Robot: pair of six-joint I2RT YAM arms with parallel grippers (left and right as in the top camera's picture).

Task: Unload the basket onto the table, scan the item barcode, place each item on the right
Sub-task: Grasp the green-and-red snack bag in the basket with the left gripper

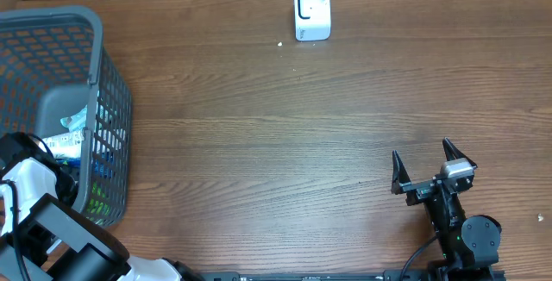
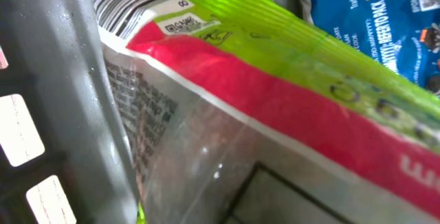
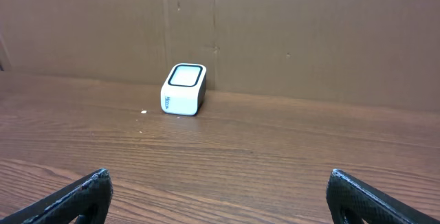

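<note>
A green and red snack packet (image 2: 275, 93) fills the left wrist view, with its barcode (image 2: 127, 1) at the top left. It lies in the grey mesh basket (image 1: 112, 100) at the table's left. My left arm (image 1: 34, 177) reaches into that basket. Its gripper is shut on the packet, and the packet pressed against the camera hides the fingers. The white scanner (image 1: 311, 10) stands at the back of the table, also seen ahead as the scanner (image 3: 183, 89) in the right wrist view. My right gripper (image 1: 421, 149) rests open near the front right, with nothing between its fingers (image 3: 89, 193).
A blue packet (image 2: 371, 18) lies beside the green one in the basket. The basket's grey wall (image 2: 62, 100) stands close on the left of the packet. A brown cardboard wall (image 3: 275, 31) backs the table behind the scanner.
</note>
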